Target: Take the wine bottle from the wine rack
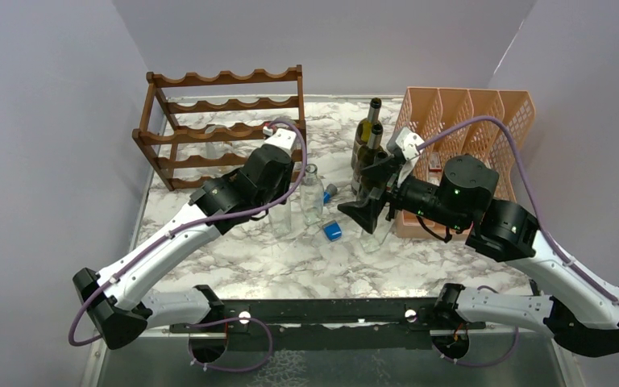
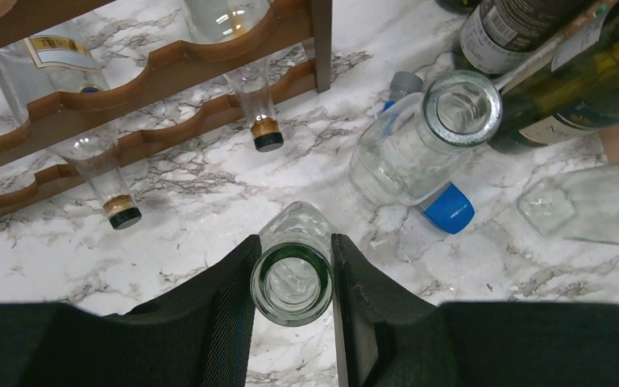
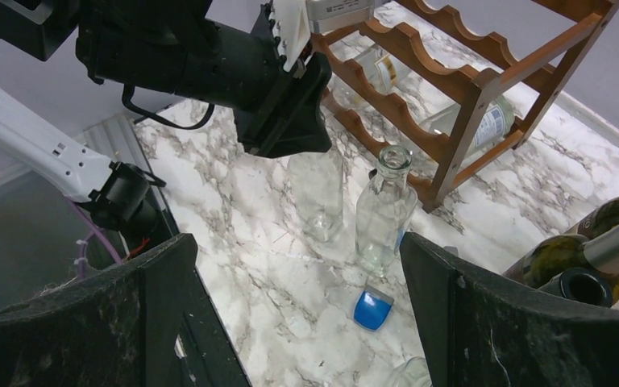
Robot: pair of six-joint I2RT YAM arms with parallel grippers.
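Note:
The dark reddish-brown wine rack stands at the back left and also shows in the left wrist view and the right wrist view. Two clear bottles lie in it, necks pointing outward. My left gripper is shut on the neck of a clear glass wine bottle, which is upright in front of the rack, base at the tabletop. My right gripper is open and empty, hovering over the table's middle.
A second clear open bottle stands just right of the held one. A blue cap lies beside it. Dark green bottles stand at the back centre. A peach lattice organizer is at the right. A clear bottle stands upright.

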